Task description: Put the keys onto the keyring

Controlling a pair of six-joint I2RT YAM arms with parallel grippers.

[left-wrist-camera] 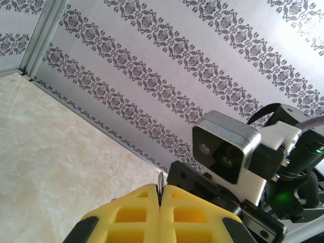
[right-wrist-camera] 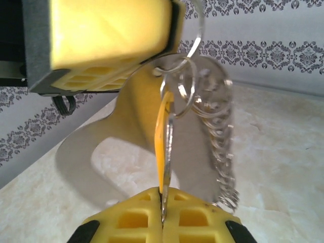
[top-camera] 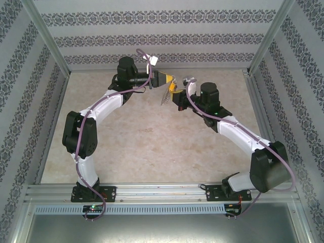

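My left gripper [top-camera: 162, 80] hangs above the far middle of the table, its yellow pads shut on a thin metal edge of the keyring [left-wrist-camera: 161, 183]. From the right wrist view, the keyring's silver loops [right-wrist-camera: 178, 83] hang under the left gripper's pad [right-wrist-camera: 106, 30], and a string of tiny pale rings [right-wrist-camera: 221, 147] dangles from them. The key [right-wrist-camera: 164, 142], yellow-headed with a silver blade, stands edge-on below the loops. My right gripper [right-wrist-camera: 163, 205] is shut on its lower end. The key's top touches a loop; whether it is threaded through I cannot tell. From above, the key [top-camera: 172, 87] sits between both grippers.
Patterned walls enclose the beige table [top-camera: 147, 147] on three sides, close behind the grippers. The right arm's wrist camera [left-wrist-camera: 225, 147] sits just beyond the left pads. A metal rail [top-camera: 162, 191] runs along the near edge by both bases.
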